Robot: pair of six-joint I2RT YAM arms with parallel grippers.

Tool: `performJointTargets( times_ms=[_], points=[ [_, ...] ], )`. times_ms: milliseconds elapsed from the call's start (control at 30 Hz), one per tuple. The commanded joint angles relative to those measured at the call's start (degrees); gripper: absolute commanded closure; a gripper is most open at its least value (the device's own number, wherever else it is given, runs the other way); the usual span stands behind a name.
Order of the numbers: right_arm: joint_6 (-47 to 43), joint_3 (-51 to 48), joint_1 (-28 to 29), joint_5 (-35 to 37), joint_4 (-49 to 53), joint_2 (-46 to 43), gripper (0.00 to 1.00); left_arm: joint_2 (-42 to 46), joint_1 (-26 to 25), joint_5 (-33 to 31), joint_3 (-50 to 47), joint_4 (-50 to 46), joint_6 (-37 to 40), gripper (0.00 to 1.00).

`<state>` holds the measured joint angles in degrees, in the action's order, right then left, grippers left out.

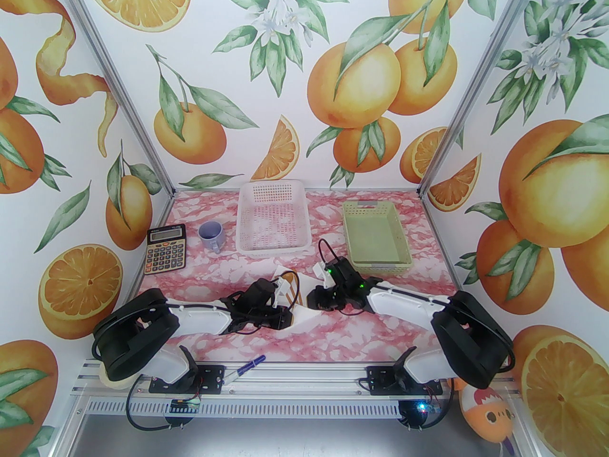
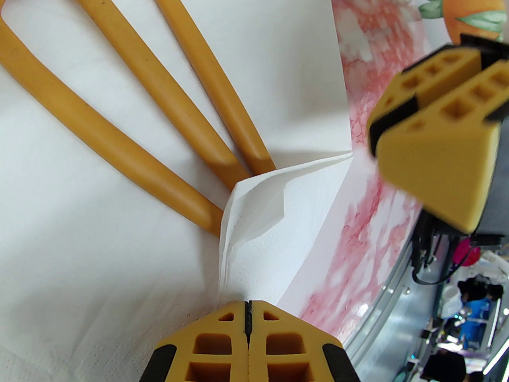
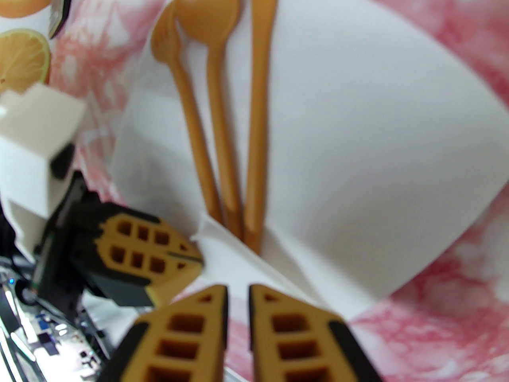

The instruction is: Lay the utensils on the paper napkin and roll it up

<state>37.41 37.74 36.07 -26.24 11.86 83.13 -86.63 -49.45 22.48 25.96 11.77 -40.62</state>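
The paper napkin (image 3: 358,153) lies flat on the pink marbled table, between the two arms in the top view (image 1: 307,321). The utensils, a fork (image 3: 187,94), a spoon (image 3: 210,18) and a third flat piece (image 3: 258,94), lie side by side on it, their handles (image 2: 131,78) pointing at the near corner. That corner (image 2: 270,221) is folded up over the handle ends. My left gripper (image 2: 247,303) is shut on this fold. Right beside it, my right gripper (image 3: 238,293) stands slightly open with nothing between its fingers.
At the back stand a white perforated basket (image 1: 273,219) and a green basket (image 1: 376,238). A purple mug (image 1: 211,235) and a calculator (image 1: 165,249) sit at the back left. A blue pen (image 1: 247,367) lies on the near rail.
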Motion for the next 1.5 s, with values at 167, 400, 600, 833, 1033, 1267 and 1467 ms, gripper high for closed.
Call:
performJointTargets(
  times_ms=[167, 400, 600, 833, 1033, 1267, 1467],
  points=[
    [-2.25, 4.57, -1.36, 16.24, 5.63, 1.14, 0.63, -0.42, 0.29, -0.55, -0.38, -0.25, -0.83, 1.00],
    [-2.76, 6.41, -1.43, 25.02, 6.15, 3.54, 0.48, -0.29, 0.31, -0.77, -0.47, -0.34, -0.89, 1.00],
    [-3.98, 8.35, -1.44, 27.45, 5.77, 6.25, 0.40, -0.12, 0.26, -0.75, -0.29, -0.70, -0.78, 1.00],
    [-4.42, 9.42, -1.69, 27.25, 4.67, 9.27, 0.38, -0.12, 0.15, -0.73, -0.20, -0.69, -0.88, 1.00],
    [-4.71, 9.79, -1.54, 24.32, 2.84, 11.38, 0.38, -0.19, 0.14, -0.66, -0.20, -0.69, -0.80, 1.00],
    [-3.65, 9.03, -1.32, 17.96, 0.06, 11.98, 0.43, -0.02, 0.05, -0.77, -0.29, -0.67, -0.88, 1.00],
    [-0.72, 6.95, -1.36, 12.86, -2.19, 10.31, 0.44, 0.15, 0.06, -0.82, -0.47, -0.78, -0.96, 1.00]
  ],
)
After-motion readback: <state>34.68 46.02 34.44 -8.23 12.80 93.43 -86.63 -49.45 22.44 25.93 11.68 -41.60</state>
